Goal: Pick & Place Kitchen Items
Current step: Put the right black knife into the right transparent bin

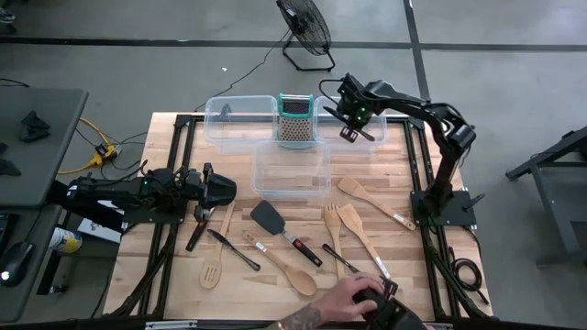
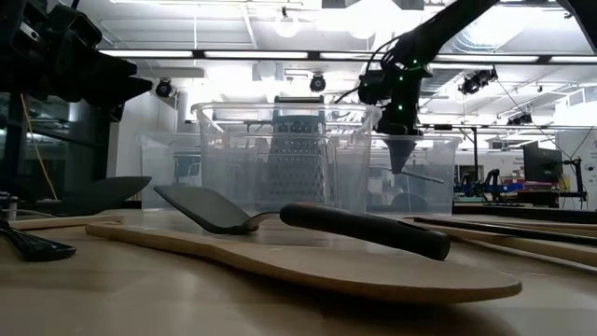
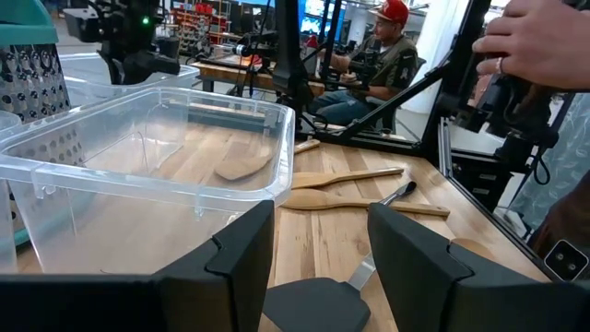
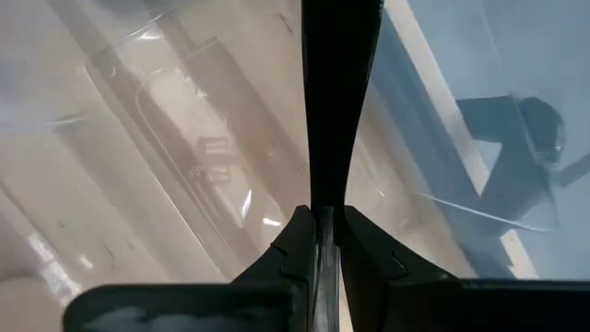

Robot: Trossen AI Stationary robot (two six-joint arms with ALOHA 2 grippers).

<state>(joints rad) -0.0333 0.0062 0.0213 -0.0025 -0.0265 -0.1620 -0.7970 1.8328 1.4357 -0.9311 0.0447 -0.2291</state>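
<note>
Three clear bins (image 1: pixel 292 170), one box grater (image 1: pixel 294 122). Right gripper (image 1: pixel 352 126) clamped on slim black-handled utensil (image 4: pixel 337 101); left gripper (image 1: pixel 218 191) parted, empty.

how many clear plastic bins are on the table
3. One bin sits at the far edge, left of the grater; one bin is right of it, under the right gripper; one bin stands nearer mid-table. None seems hidden.

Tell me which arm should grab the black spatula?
Left. The left gripper is open right by the black spatula; the right gripper is above a clear bin, shut on a dark utensil.
</note>
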